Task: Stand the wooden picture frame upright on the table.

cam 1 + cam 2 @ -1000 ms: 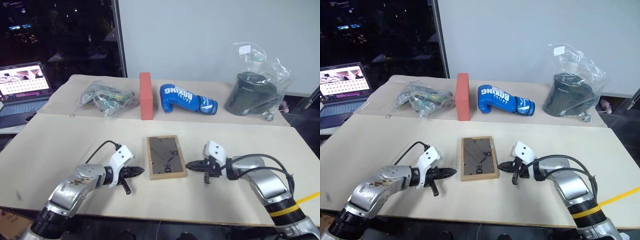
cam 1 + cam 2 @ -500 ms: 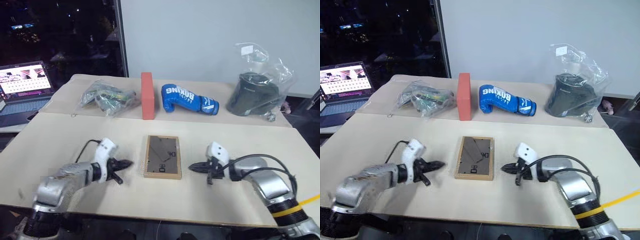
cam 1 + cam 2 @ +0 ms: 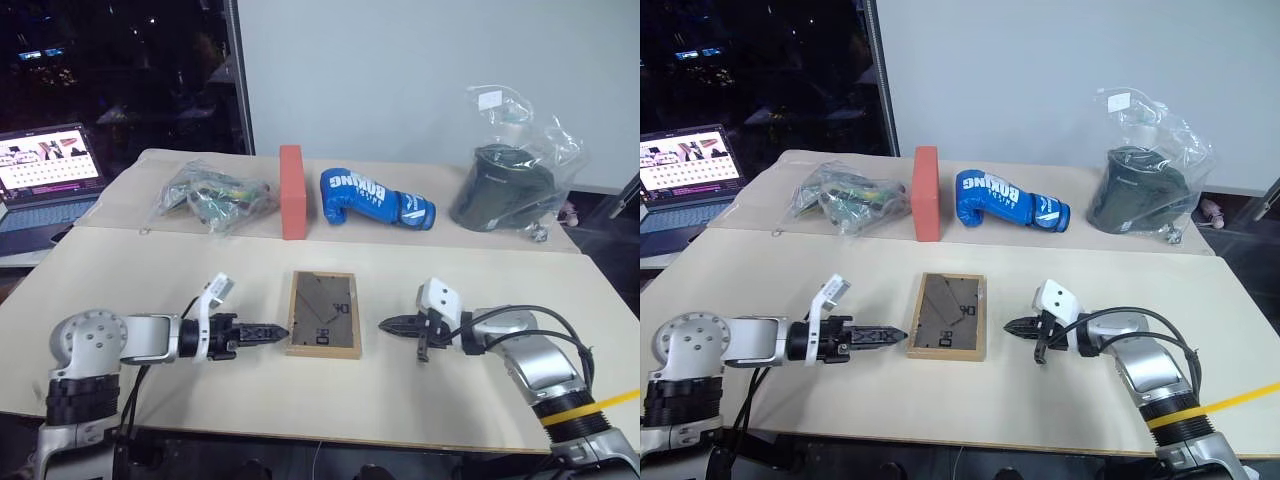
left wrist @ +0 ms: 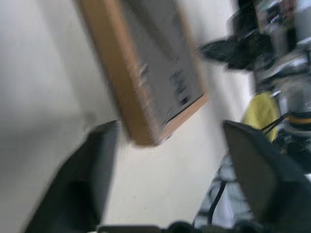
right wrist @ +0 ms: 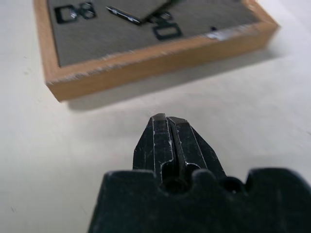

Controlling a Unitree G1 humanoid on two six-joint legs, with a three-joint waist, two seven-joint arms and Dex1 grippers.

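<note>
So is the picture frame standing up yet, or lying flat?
Lying flat. The picture frame rests face down on the table, its dark back facing up.

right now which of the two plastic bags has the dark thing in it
The clear plastic bag at the table's far right corner; it holds a dark, bulky object. The other bag, far left beside the red block, holds greenish, mixed-colour items.

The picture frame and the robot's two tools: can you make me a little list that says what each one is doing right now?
picture frame: wooden picture frame lies flat on the table, dark back up, not yet standing
left tool: left tool open, tips near the frame's left edge, apart from it
right tool: right tool shut, empty, pointing at the frame's right edge, not touching
behind the frame: red-orange block, blue boxing glove
</note>
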